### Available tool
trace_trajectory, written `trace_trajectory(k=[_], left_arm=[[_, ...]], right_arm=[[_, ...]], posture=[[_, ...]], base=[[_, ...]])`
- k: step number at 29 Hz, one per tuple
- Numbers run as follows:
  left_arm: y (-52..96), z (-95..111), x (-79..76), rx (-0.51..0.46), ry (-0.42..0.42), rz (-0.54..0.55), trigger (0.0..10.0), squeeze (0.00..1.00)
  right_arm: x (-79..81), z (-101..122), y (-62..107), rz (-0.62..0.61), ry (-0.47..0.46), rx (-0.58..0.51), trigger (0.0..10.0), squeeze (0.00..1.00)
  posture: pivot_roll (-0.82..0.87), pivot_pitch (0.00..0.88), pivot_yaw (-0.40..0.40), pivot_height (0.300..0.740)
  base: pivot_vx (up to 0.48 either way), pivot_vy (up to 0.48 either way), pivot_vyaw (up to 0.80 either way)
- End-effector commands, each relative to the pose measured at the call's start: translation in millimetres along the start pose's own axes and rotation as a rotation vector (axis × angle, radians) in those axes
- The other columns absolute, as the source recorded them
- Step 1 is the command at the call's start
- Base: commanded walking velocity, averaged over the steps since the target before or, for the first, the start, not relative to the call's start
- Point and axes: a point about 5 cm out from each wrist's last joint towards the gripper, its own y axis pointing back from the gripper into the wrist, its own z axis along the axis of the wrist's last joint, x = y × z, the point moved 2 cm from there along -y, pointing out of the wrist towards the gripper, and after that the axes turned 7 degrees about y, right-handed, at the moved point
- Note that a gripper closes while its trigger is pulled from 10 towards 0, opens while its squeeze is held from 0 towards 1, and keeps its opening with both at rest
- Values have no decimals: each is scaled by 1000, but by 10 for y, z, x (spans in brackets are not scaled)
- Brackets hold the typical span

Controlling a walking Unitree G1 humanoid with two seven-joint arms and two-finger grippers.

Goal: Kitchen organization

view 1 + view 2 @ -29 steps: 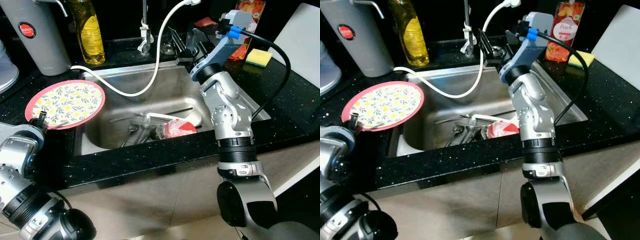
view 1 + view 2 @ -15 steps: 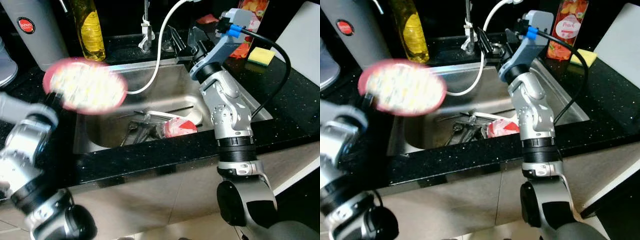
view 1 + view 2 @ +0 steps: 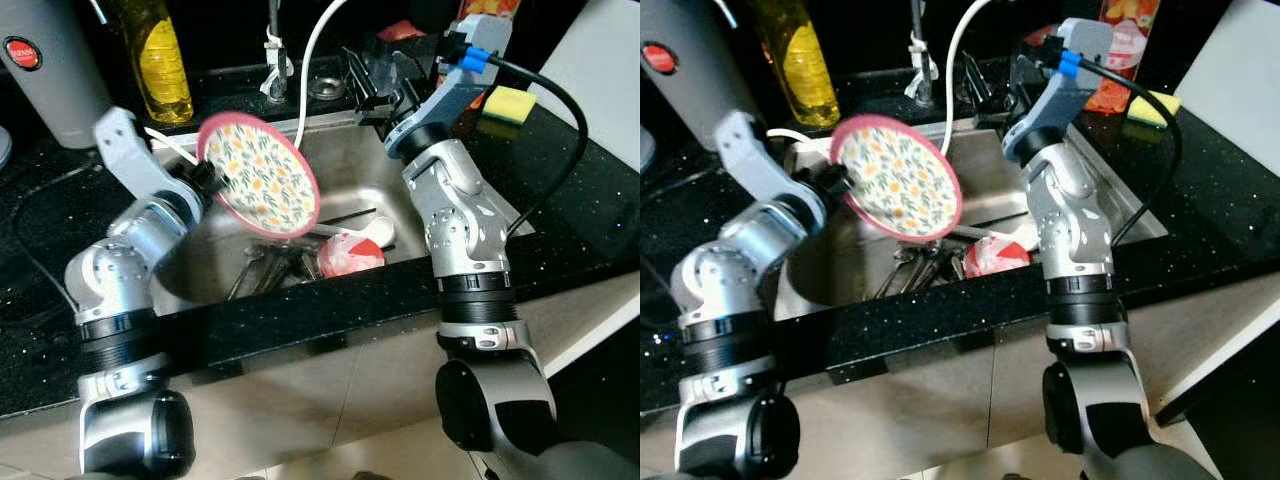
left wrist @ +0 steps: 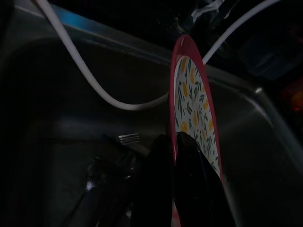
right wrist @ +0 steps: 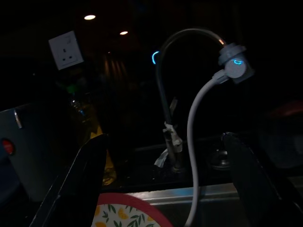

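Black speckled desk (image 3: pixel 590 215), near edge running across the view, with a steel sink (image 3: pixel 360 175) set into it. Left tool (image 3: pixel 205 178) reaches over the left part of the sink, its two black fingers (image 4: pixel 187 165) pinching the rim of a pink-rimmed floral plate (image 3: pixel 262 175); the plate is held tilted, nearly on edge, above the sink basin, patterned face toward the near right. In the basin under the plate lie metal utensils (image 3: pixel 270 268), and just right of them a red-and-white cup (image 3: pixel 338 253) on its side, touching a white ladle (image 3: pixel 380 232). A dark thin utensil (image 3: pixel 350 216) lies beyond these on the basin floor.

Right arm (image 3: pixel 455 215) rises from the near right and bends over the right side of the sink; right tool (image 3: pixel 378 82) hovers at the far right corner of the basin, its fingers spread apart with nothing between them, as the right wrist view shows.

A white hose (image 3: pixel 310 45) curves from the faucet (image 3: pixel 918 70) down across the far edge of the sink, behind the plate. On the far desk, left to right: a grey appliance (image 3: pixel 45 60) with a red badge, a yellow soap bottle (image 3: pixel 158 60), the faucet base, a red printed carton (image 3: pixel 1118 60), and a yellow sponge (image 3: pixel 508 102). A white board (image 3: pixel 610 70) lies at the far right.
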Motion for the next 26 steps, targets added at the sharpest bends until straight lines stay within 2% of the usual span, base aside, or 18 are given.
trace_trajectory(k=[1, 6, 8, 9, 10, 11, 12, 13, 15, 16, 17, 18, 20, 21, 23, 24, 25, 26], left_arm=[[-31, -110, 95, 28, -73, 65, 10000, 0], [-43, -267, 118, 76, -129, 89, 10000, 0], [-60, -433, 176, 115, -150, 123, 10000, 0], [-65, -472, 174, 100, -147, 124, 10000, 769], [-65, -472, 174, 100, -147, 124, 10000, 769], [-55, -440, 94, 37, -134, 79, 10000, 1000], [-14, -332, -31, -59, -108, 5, 10000, 1000], [-14, -332, -31, -59, -108, 5, 10000, 1000], [83, -154, -179, -184, -67, -84, 10000, 1000], [131, -86, -177, -226, -78, -83, 10000, 761], [195, -6, -110, -290, -133, -27, 10000, 0], [230, 13, -98, -319, -187, -11, 10000, 0], [252, 21, -98, -336, -219, -7, 10000, 0], [284, 15, -119, -358, -315, 4, 10000, 0], [284, 15, -119, -358, -315, 4, 10000, 0], [314, 3, -158, -377, -400, 3, 10000, 0], [367, -50, -235, -389, -517, -11, 10000, 0], [406, -95, -292, -397, -592, -24, 10000, 0]], right_arm=[[-22, 8, 24, -14, 9, -9, 10000, 0], [-30, 2, 36, -21, 7, -8, 10000, 0], [-9, -25, 44, -20, 3, -2, 10000, 0], [10, -29, 43, -17, 0, -3, 10000, 0], [10, -29, 43, -17, 0, -3, 10000, 0], [14, -30, 40, -16, -3, -4, 10000, 0], [10, -37, 39, -21, -8, -3, 10000, 0], [10, -37, 39, -21, -8, -3, 10000, 0], [12, -53, 38, -26, -19, 3, 10000, 0], [53, -86, 40, -15, -25, 13, 10000, 0], [150, -150, 51, 15, -35, 31, 10000, 0], [208, -183, 69, 33, -42, 38, 10000, 0], [241, -201, 81, 42, -47, 42, 10000, 0], [279, -241, 105, 49, -52, 50, 10000, 0], [279, -241, 105, 49, -52, 50, 10000, 0], [308, -279, 120, 50, -53, 59, 10000, 0], [425, -353, 141, 66, -44, 78, 10000, 0], [508, -399, 156, 77, -36, 89, 10000, 0]], posture=[[110, 0, 65, 740], [112, 0, 67, 740], [108, 0, 66, 740], [108, 0, 66, 740], [108, 0, 66, 740], [116, 0, 64, 740], [125, 0, 56, 740], [125, 0, 56, 740], [131, 0, 48, 740], [140, 0, 44, 740], [145, 0, 43, 740], [152, 0, 42, 740], [152, 0, 42, 740], [172, 0, 29, 740], [172, 0, 29, 740], [186, 0, 15, 740], [188, 0, 12, 740], [181, 0, 27, 740]], base=[[0, 0, 0], [0, 0, 0], [0, 0, 0], [0, 0, 0], [0, 0, 0], [0, 0, 0], [0, 0, 0], [0, 0, 0], [0, 0, 0], [0, 0, 0], [0, 0, 0], [0, 0, 0], [0, 0, 0], [0, 0, 0], [0, 0, 0], [0, 0, 0], [0, 0, 0], [0, 0, 0]])
